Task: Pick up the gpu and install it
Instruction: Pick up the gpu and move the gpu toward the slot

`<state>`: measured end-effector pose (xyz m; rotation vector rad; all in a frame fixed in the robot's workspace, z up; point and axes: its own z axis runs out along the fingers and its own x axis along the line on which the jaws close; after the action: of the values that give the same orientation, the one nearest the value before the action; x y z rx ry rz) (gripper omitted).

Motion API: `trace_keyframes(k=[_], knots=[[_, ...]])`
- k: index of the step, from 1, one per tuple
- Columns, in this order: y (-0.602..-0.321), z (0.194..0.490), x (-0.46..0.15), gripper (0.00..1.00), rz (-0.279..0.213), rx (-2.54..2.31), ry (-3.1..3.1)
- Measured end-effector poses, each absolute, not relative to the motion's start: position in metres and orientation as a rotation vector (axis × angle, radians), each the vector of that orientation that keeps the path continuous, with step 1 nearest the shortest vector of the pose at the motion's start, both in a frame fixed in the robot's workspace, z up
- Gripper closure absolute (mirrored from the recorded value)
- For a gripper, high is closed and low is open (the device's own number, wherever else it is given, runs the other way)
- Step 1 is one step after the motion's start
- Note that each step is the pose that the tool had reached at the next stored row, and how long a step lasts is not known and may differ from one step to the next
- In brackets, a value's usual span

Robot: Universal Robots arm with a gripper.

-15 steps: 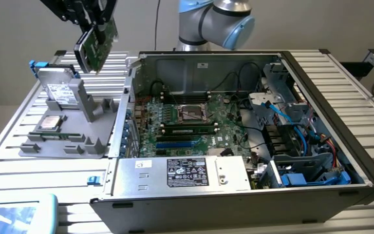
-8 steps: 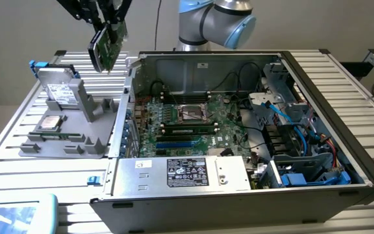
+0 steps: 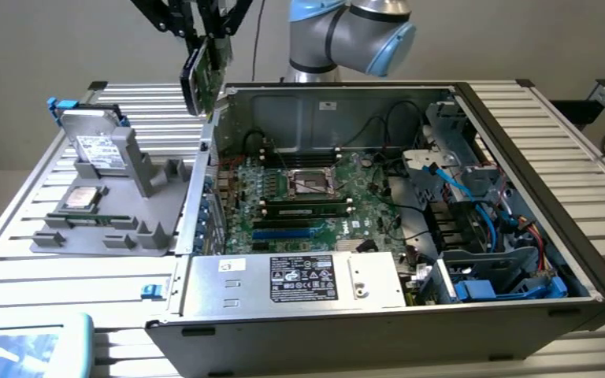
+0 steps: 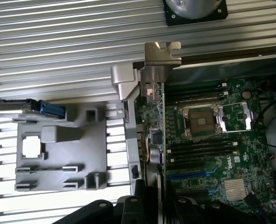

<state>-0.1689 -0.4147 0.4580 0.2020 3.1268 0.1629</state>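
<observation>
The gripper hangs near the top of the exterior view, and its black fingers pinch the gpu by its upper edge. The card is off every surface, hanging edge-down and slightly tilted. Its green face is turned toward the open computer case, and its dark face is turned toward the exterior view's left.

In the wrist view the gpu appears edge-on, a thin strip ending in its silver bracket. It runs along the line of the case's side wall, between the grey holder and the motherboard. How much gap separates the card's lower edge from the top of that wall cannot be told.

Inside the case, the motherboard lies flat and uncovered, with the processor socket in its middle. Cables and drive bays crowd the side at the exterior view's right. The power supply closes off the near edge.

On the slatted table, the grey holder sits just beside the case wall, with a hard drive standing upright in it.
</observation>
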Motion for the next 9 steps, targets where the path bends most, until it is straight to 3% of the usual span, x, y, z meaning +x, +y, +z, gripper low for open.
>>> trace_keyframes(k=[9], knots=[[-0.415,0.458,-0.128,0.73,0.164,0.202,3.127]])
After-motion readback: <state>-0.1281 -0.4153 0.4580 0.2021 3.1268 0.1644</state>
